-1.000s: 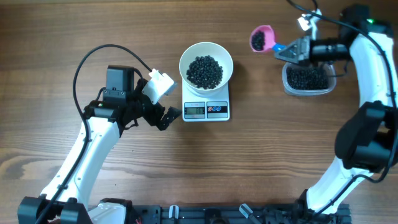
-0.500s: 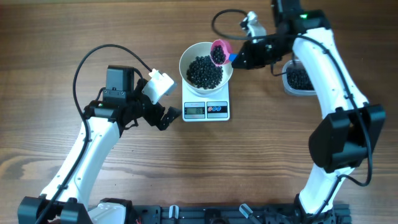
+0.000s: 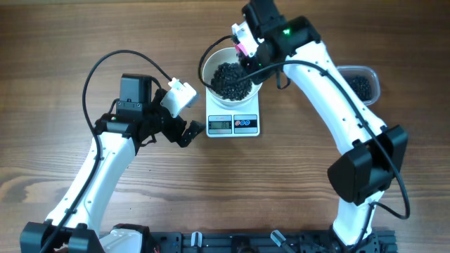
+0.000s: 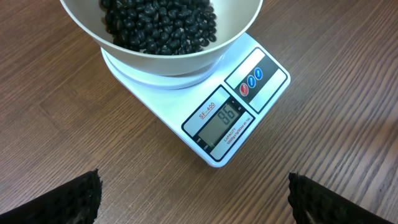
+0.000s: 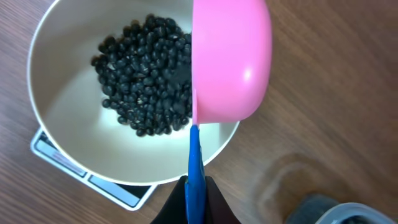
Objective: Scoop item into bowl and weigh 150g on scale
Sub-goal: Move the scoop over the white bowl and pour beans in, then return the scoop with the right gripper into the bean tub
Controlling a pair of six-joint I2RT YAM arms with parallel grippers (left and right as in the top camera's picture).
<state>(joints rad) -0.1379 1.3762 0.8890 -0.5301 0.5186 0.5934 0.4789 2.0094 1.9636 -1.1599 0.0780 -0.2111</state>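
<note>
The white bowl (image 3: 208, 70) stands on the small white scale (image 3: 233, 124) and holds a pile of black beans (image 3: 230, 79). The display (image 4: 222, 118) reads 96. My right gripper (image 3: 247, 55) is shut on the blue handle (image 5: 194, 168) of a pink scoop (image 5: 230, 62), which is turned on its side over the bowl's right rim (image 5: 62, 137). Its inside faces away, so any load is hidden. My left gripper (image 3: 188, 132) hovers just left of the scale, open, with bare wood between its fingers (image 4: 68, 202).
A clear plastic tub (image 3: 360, 84) with more beans sits at the right, partly behind my right arm; its corner shows in the right wrist view (image 5: 348, 214). My left arm and its cable lie over the table's left half.
My right arm has swung left from the tub to the bowl with the scoop, which now lies turned on its side over the rim. The left arm has not moved.
</note>
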